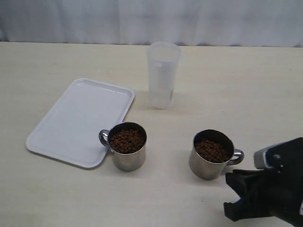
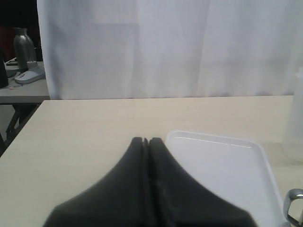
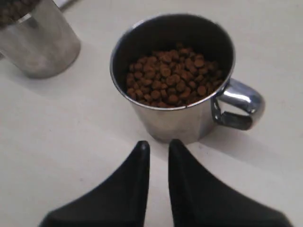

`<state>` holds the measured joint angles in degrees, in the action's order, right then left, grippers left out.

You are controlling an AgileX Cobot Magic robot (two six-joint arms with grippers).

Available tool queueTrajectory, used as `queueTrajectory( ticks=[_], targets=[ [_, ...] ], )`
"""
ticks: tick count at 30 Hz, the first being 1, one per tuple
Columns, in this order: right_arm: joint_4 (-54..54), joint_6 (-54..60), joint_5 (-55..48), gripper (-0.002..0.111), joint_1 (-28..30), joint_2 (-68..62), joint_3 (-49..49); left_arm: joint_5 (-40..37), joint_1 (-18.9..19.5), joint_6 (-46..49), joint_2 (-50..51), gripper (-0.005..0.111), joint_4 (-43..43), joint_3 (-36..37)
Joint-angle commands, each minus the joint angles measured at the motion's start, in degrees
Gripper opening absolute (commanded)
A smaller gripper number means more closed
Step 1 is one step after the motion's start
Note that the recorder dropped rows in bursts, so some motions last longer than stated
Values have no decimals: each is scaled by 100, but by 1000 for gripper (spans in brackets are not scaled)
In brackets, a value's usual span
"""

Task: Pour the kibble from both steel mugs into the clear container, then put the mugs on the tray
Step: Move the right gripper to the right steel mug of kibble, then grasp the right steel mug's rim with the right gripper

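Two steel mugs stand on the table, both filled with dark-brown kibble. The left mug [image 1: 127, 147] sits at the near corner of the white tray [image 1: 75, 118], its handle toward the tray. The right mug [image 1: 212, 154] [image 3: 173, 75] has its handle [image 3: 236, 106] pointing toward my right gripper [image 1: 230, 194] [image 3: 157, 144]. That gripper is slightly open and empty, its tips just short of the mug's base. The clear container [image 1: 163, 75] stands upright behind both mugs. My left gripper [image 2: 146, 140] is shut on nothing, raised above the table; the exterior view does not show it.
A white curtain [image 1: 151, 19] hangs behind the table's far edge. In the left wrist view a second table at the far left carries a grey bottle [image 2: 23, 47]. The other mug [image 3: 40, 42] appears at the corner of the right wrist view.
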<state>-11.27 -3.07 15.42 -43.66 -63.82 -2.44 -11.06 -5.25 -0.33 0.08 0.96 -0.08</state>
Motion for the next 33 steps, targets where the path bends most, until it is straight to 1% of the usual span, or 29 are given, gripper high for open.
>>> queueTrajectory(
  ticks=[1, 5, 7, 8, 10, 16, 23, 33],
  targets=[
    [-29, 26, 181, 31, -20, -1103, -545, 34, -17, -62, -8, 0, -8, 8],
    [-29, 84, 238, 71, -20, -1695, -933, 34, -17, -62, -8, 0, -8, 8],
    [-29, 84, 281, 87, -20, -1860, -1038, 34, -17, -62, -8, 0, -8, 8],
    [-9, 93, 316, 92, -20, -1929, -1069, 34, -17, -62, -8, 0, -8, 8],
    [21, 93, 522, 98, -20, -2045, -1101, 34, -17, -62, -8, 0, -8, 8],
    [21, 427, 1215, 98, -20, -2390, -1115, 34, -17, -62, -8, 0, -8, 8],
    [21, 537, 1361, 98, -20, -2745, -1242, 34, -17, -62, -8, 0, -8, 8],
    [10, 610, 1313, 98, 7, -3130, -1565, 71, -17, -62, -8, 0, -8, 8]
  ],
)
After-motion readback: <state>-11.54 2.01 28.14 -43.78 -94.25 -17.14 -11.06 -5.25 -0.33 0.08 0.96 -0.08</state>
